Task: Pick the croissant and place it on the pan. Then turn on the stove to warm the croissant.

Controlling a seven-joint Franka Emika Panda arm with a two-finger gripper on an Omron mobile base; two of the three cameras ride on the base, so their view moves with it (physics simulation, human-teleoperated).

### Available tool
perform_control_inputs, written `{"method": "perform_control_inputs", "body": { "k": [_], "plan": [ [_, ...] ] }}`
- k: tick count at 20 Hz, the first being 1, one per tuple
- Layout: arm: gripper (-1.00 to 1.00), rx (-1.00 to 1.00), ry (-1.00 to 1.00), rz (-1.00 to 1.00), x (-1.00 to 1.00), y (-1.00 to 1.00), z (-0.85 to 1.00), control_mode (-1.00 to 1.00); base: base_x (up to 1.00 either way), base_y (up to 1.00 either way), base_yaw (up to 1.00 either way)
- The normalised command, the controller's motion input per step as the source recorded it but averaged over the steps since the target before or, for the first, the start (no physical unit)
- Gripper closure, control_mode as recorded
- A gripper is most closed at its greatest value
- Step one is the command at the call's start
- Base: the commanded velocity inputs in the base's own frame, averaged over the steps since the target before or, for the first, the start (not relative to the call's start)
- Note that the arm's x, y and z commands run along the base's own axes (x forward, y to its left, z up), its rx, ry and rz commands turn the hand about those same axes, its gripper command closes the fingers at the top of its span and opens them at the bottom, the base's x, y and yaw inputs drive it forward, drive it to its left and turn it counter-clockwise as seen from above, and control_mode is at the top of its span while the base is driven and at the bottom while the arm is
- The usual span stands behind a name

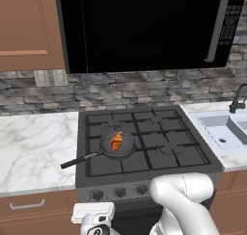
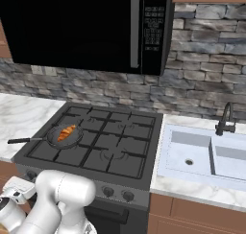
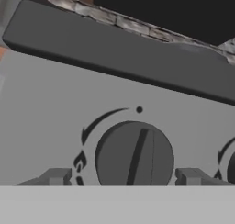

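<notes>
The stove knob (image 3: 134, 155) is seen framed between the parted fingers (image 3: 56, 177), its ridge nearly upright, nothing yet being gripped.

I find no words, brand names or digits that I can read. On the stove's (image 3: 55, 108) front panel, around the knob (image 3: 134, 155) just ahead of my claw, I see printed marks: a small dark dot above it, a tapering curved stroke sweeping round its upper left, and a little flame sign at its lower left. The microwave (image 2: 86, 27) has a control panel with a small lit display and rows of buttons, but all of it is too blurred to make out.
</notes>
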Motion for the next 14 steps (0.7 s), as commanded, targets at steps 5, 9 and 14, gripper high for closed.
{"method": "perform_control_inputs", "body": {
  "k": [5, 9, 14],
  "plan": [
    [-1.0, 0.0, 0.0, 0.01, 0.16, -0.24, 0.0, -1.0, 0.0, 0.0, 0.0],
    [-1.0, 0.0, 0.0, 0.01, 0.16, -0.24, 0.0, -1.0, 0.0, 0.0, 0.0],
    [-1.0, 0.0, 0.0, 0.02, 0.22, -0.19, 0.0, -1.0, 0.0, 0.0, 0.0]
  ]
}}
